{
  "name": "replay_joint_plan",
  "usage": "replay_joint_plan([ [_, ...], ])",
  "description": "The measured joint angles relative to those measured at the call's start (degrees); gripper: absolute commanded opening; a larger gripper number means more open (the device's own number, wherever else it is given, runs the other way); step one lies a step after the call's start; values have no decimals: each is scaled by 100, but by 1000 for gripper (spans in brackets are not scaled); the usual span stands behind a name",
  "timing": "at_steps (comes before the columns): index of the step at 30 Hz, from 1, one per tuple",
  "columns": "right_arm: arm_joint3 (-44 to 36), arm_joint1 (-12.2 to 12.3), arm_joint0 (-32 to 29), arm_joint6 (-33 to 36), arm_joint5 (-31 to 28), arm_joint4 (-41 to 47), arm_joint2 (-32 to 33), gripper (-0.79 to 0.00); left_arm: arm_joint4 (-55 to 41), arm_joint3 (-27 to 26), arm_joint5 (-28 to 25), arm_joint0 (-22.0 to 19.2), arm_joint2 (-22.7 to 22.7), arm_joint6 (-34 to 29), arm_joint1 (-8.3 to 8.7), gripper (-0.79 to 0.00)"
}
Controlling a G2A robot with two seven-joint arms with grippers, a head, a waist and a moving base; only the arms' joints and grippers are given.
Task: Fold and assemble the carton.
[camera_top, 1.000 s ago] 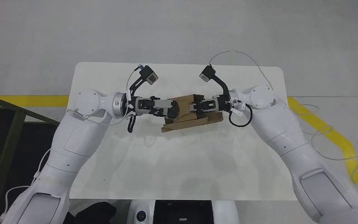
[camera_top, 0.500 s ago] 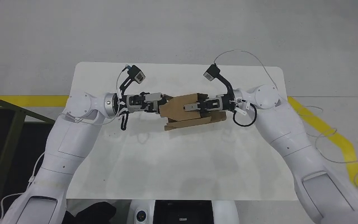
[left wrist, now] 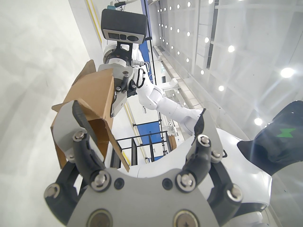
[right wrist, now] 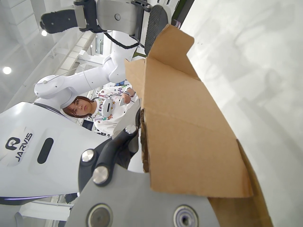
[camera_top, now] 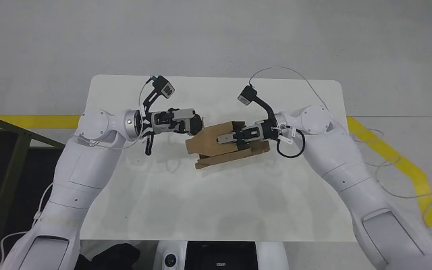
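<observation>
A brown cardboard carton [camera_top: 226, 143], partly unfolded with loose flaps, is held over the middle of the white table [camera_top: 135, 196]. My right gripper [camera_top: 229, 138] is shut on one of its walls. The right wrist view shows the carton [right wrist: 187, 128] close up, with the wall pinched at my right gripper [right wrist: 141, 121]. My left gripper [camera_top: 197, 124] stands open at the carton's left end. In the left wrist view, my left gripper [left wrist: 139, 119] is spread wide, one of its fingers [left wrist: 79, 115] beside an end flap of the carton [left wrist: 92, 90].
Bare white tabletop lies all around the carton, widest toward the front edge. A yellow floor line [camera_top: 47, 121] runs past both table ends, and a dark frame [camera_top: 17, 145] stands at the left.
The carton has swung so that its left end points toward the table front. My left gripper has come off that end and stands open. The right arm has shifted slightly left with the carton.
</observation>
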Motion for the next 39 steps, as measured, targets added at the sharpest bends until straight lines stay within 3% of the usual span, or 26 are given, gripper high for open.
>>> replay_joint_plan([
  [18,180,-3,16,-142,-121,89,190,-785,177,18,-60,-24,-63,43,11,0],
  [39,130,-55,-76,-1450,-298,-361,494,-785,148,-343,24,207,79,9,-3,0],
])
